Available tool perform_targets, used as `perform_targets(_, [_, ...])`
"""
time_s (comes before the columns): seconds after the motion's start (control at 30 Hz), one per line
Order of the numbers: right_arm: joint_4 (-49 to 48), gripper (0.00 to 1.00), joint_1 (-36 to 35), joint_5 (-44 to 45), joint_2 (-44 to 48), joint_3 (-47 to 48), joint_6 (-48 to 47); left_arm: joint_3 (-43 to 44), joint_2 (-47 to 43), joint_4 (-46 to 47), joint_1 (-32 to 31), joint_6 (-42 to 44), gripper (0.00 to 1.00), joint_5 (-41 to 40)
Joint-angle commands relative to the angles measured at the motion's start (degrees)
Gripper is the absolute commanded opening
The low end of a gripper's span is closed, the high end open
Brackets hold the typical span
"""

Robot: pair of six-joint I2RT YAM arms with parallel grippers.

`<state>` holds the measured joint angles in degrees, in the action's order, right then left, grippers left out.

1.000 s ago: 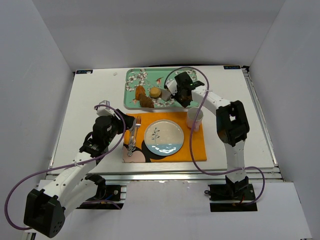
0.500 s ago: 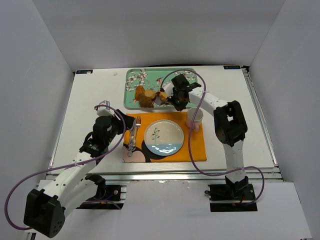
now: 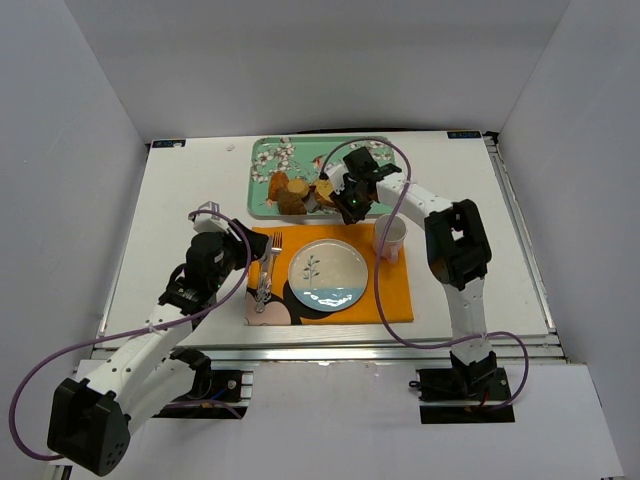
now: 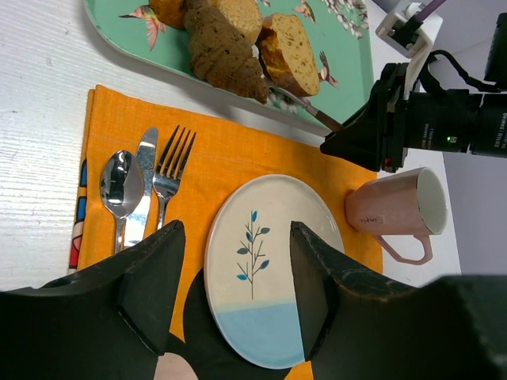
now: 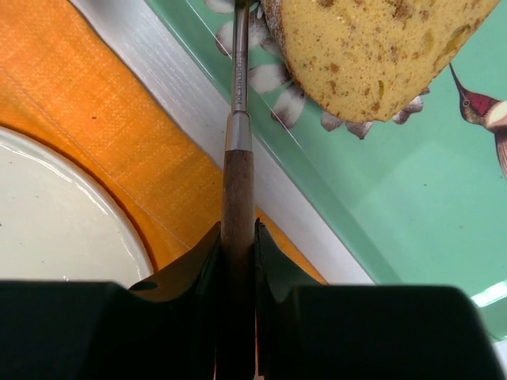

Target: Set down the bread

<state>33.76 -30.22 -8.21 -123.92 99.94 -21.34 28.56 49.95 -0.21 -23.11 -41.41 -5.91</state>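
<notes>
Bread (image 4: 289,55) lies farthest. Near: left gripper (image 4: 234,237) spread open, empty, over cutlery. Beyond, right gripper (image 5: 238,237) clamps utensil (image 5: 236,182), metal end touching bread on tray (image 5: 412,198). Probably light, soft, crumbly: lift from beneath, no squeezing.

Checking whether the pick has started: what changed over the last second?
The right gripper, shut on a wooden-handled utensil, moved left over the tray and brought the tip to the bread, which shifted slightly. The left gripper, plate, mug and cutlery stayed put.
</notes>
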Motion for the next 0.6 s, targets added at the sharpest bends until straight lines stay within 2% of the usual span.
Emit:
perform_targets(0.0, [-1.58, 0.0, 1.65, -4.27, 0.78, 1.93, 2.88, 1.5, -1.35, -1.2, -0.27, 0.1, 0.65, -1.12])
perform_targets(0.57, [-11.16, 0.0, 3.85, -9.37, 7.28, -5.28, 4.91, 3.0, 0.14, -0.93, -0.27, 0.19, 0.65, -0.77])
